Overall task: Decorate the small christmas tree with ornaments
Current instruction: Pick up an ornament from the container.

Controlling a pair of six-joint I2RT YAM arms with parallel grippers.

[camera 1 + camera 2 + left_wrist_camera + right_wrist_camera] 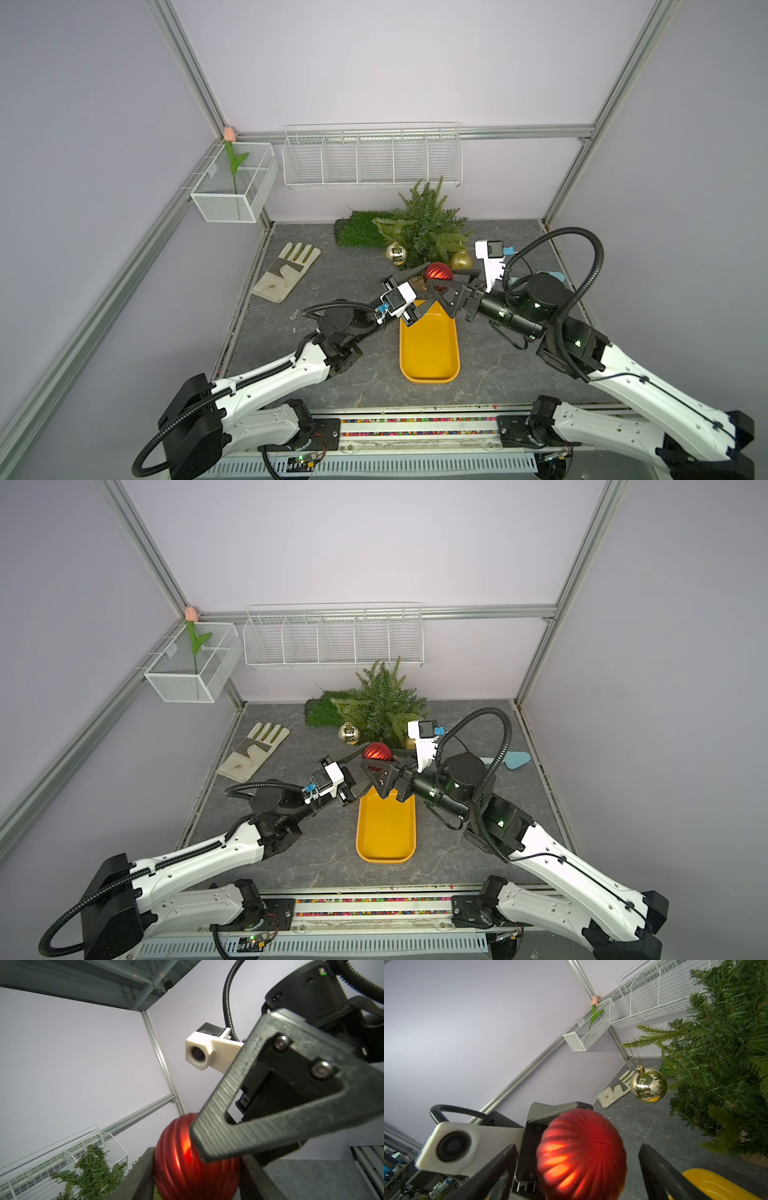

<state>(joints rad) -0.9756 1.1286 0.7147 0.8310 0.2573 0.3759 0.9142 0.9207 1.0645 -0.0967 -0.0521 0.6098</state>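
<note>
The small christmas tree (424, 224) (382, 704) stands at the back of the table, also in the right wrist view (726, 1064). A mirror-like gold ornament (396, 252) (648, 1084) hangs on its left side and a matte gold one (461, 259) on its right. The ribbed red ornament (437, 272) (377, 752) is held up in front of the tree. My left gripper (430, 282) (197, 1178) is shut on it, both fingers against its sides. My right gripper (439, 279) (579, 1167) stands open around the same ball (581, 1153), with a gap on each side.
A yellow tray (430, 376) lies below both grippers. A work glove (286, 270) lies at the left and a green grass patch (357, 228) beside the tree. A blue trowel (515, 759) lies at the right. White wire baskets (372, 158) and a mesh box (232, 195) with a tulip hang on the walls.
</note>
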